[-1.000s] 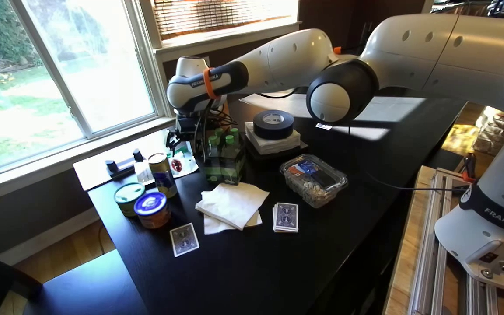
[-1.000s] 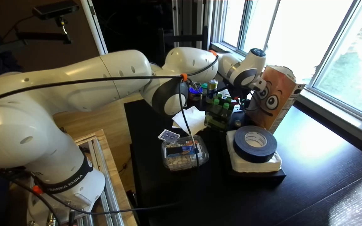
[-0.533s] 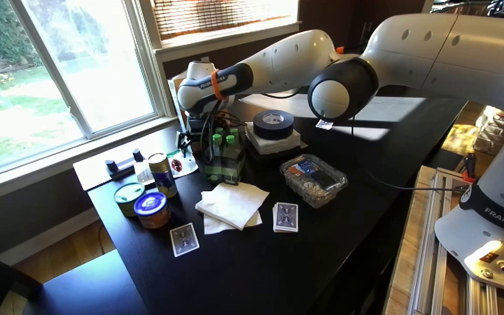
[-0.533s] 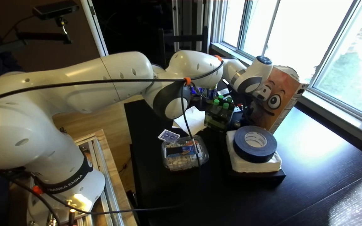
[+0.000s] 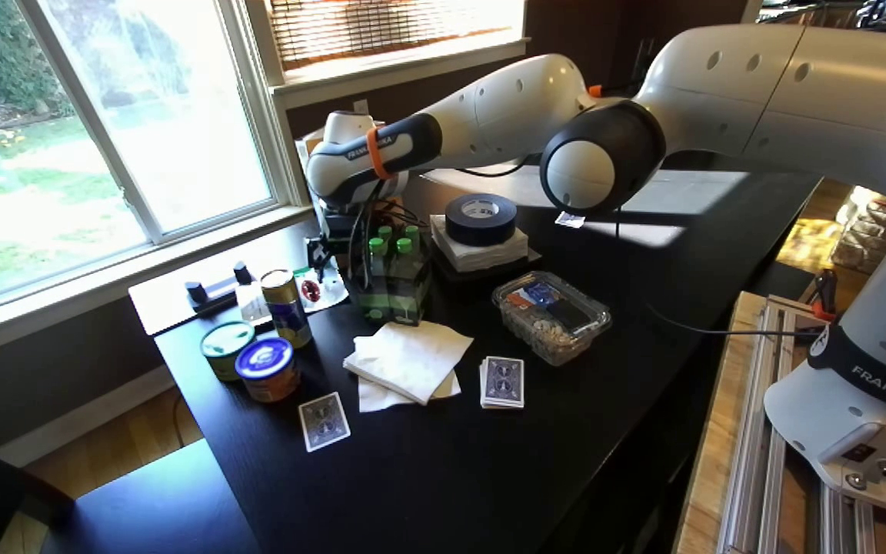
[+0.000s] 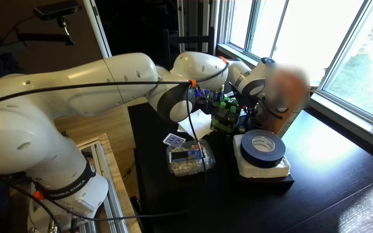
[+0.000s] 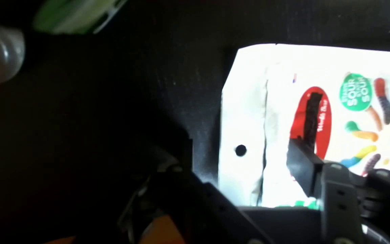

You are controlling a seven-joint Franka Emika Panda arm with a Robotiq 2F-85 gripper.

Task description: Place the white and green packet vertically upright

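The sour gummy-worm packet lies flat, its hole-punched end, in the wrist view, between the parted jaws of my gripper; I judge its long axis runs rightward.

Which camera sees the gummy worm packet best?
Wrist view: the gummy worm packet looks biggest, "SOUR" readable, though fingers cover part. An exterior view shows it smaller, red oval visible; behind green bottles in an exterior view, it's mostly hidden.
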